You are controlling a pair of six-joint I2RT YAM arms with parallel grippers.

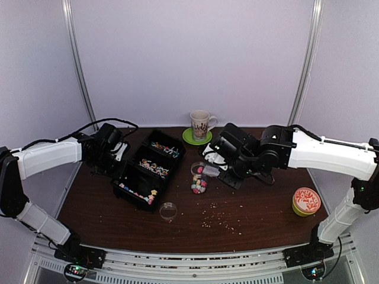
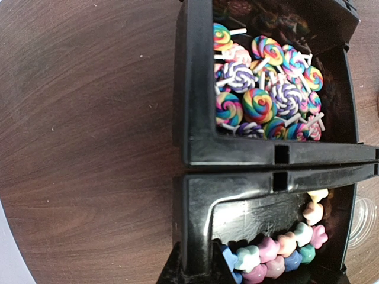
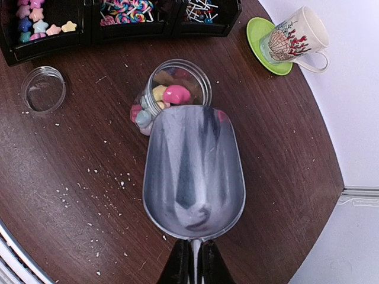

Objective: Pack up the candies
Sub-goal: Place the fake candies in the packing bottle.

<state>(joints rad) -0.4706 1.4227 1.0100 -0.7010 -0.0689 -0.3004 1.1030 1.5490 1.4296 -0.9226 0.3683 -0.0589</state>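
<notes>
The left gripper point(image 2: 188, 273) has its jaws nearly together, clamped on the outer wall of the black three-compartment plastic tray point(image 2: 195, 89). To that wall's outer side lies only the bare dark wooden table point(image 2: 89, 148). Most of the candies point(image 2: 260, 97) sit in the tray: swirl lollipops in the middle compartment, pastel stars in the near one, thin sticks in the far one.

The right gripper point(image 3: 192, 269) is closed on the handle of a silver metal scoop point(image 3: 193, 171), whose front lip overlaps the mouth of a clear round plastic jar point(image 3: 204, 83) partly filled with pastel pieces. The jar stands just beside the tray's long edge. A clear round lid point(image 3: 42, 89) lies apart near the tray's near corner, with pale crumbs point(image 3: 92, 171) scattered toward the near table edge. A patterned ceramic mug point(image 3: 294, 36) on a green saucer point(image 3: 260, 29) stands by the far edge, and a round orange-patterned tin point(image 1: 306, 201) near the right one.
</notes>
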